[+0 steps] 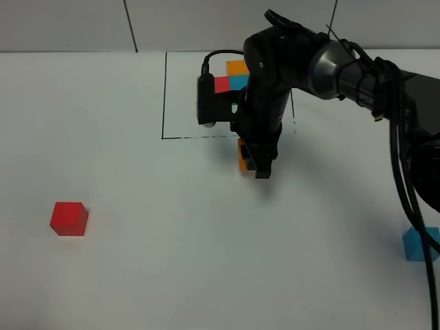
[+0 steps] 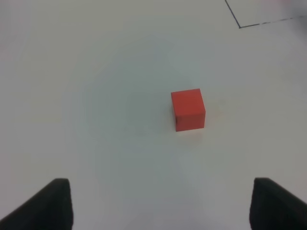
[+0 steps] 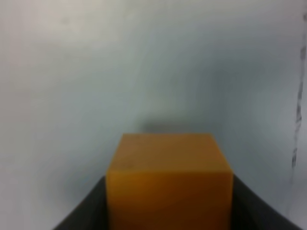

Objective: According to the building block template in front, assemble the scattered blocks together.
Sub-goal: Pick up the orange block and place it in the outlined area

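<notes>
White tabletop (image 1: 137, 289), matte, pale wall behind. Orange block (image 1: 243, 158), one of the scattered blocks: clamped between the closed-in fingers of the right gripper (image 1: 256, 163), just outside the near edge of the black rectangle (image 1: 163, 96); largely hidden by the gripper in the high view, lower part cut off in the right wrist view. Building block template (image 1: 230, 81): inside the rectangle, partly covered by the right arm (image 1: 330, 65); red, cyan and orange faces show. Red block (image 1: 69, 218): loose, far left, well apart. Blue block (image 1: 412, 246): at the right edge, crossed by cables (image 1: 401, 185). Left gripper (image 2: 160, 206): spread wide, holding nothing, near the red block; only two fingertips show.
</notes>
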`<action>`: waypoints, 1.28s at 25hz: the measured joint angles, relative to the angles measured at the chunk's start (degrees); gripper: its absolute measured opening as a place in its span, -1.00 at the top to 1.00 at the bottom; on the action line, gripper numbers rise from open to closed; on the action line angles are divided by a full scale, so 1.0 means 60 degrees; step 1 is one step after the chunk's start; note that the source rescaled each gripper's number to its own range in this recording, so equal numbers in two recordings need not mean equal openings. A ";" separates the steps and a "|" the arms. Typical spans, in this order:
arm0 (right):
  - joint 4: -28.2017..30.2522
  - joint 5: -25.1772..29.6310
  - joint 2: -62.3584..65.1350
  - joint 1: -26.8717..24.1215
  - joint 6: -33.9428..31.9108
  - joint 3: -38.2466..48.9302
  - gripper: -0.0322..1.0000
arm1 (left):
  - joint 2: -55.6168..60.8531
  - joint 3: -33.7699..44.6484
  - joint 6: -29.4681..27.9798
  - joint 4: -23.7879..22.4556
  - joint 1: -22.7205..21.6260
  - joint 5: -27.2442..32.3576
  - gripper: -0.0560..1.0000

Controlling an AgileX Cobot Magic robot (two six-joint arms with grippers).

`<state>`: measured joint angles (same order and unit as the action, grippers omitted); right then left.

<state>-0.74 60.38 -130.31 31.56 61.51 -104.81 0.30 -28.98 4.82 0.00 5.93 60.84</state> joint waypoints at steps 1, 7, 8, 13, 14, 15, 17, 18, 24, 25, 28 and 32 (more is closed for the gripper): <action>-0.0008 0.0059 -0.0150 0.0000 0.0222 -0.0229 0.93 | 0.0000 0.0000 0.0000 0.0000 0.0000 0.0000 -0.44; -0.0262 0.0116 -0.0696 -0.0022 0.0770 -0.1162 0.93 | 0.0000 0.0000 0.0000 0.0000 0.0000 0.0000 -0.44; -0.0366 0.0137 -0.0763 -0.0061 0.0790 -0.1314 0.93 | 0.0000 0.0000 0.0000 0.0000 0.0000 0.0000 -0.44; -0.0677 0.0289 -0.1165 -0.0382 0.0801 -0.1827 0.93 | 0.0000 0.0000 0.0000 0.0000 0.0000 0.0000 -0.44; -0.0702 0.0316 -0.1236 -0.0472 0.0801 -0.1858 0.93 | 0.0000 0.0000 0.0000 0.0000 0.0000 0.0000 -0.44; -0.0740 0.0363 -0.1302 -0.0537 0.0801 -0.1904 0.93 | 0.0000 0.0000 0.0000 0.0000 0.0000 0.0000 -0.44; -0.0842 0.0507 -0.1457 -0.0667 0.0801 -0.1946 0.93 | 0.0000 0.0000 0.0000 0.0000 0.0000 0.0000 -0.44; -0.0886 0.0588 -0.1525 -0.0708 0.0801 -0.1946 0.93 | 0.0000 0.0000 0.0000 0.0000 0.0000 0.0000 -0.44; -0.0945 0.0691 -0.1599 -0.0751 0.0810 -0.2006 0.93 | 0.0000 0.0000 0.0000 0.0000 0.0000 0.0000 -0.44; -0.0945 0.0680 -0.1599 -0.0751 0.0810 -0.2006 0.93 | 0.0000 0.0000 0.0000 0.0000 0.0000 0.0000 -0.44; -0.0945 0.0627 -0.1599 -0.0751 0.0810 -0.2006 0.93 | 0.0000 0.0000 0.0000 0.0000 0.0000 0.0000 -0.44; -0.0958 0.0589 -0.1599 -0.0751 0.0810 -0.2006 0.93 | 0.0000 0.0000 0.0000 0.0000 0.0000 0.0000 -0.44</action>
<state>-6.48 63.91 -139.91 27.06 66.38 -116.85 0.30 -28.98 4.82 0.00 5.93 60.84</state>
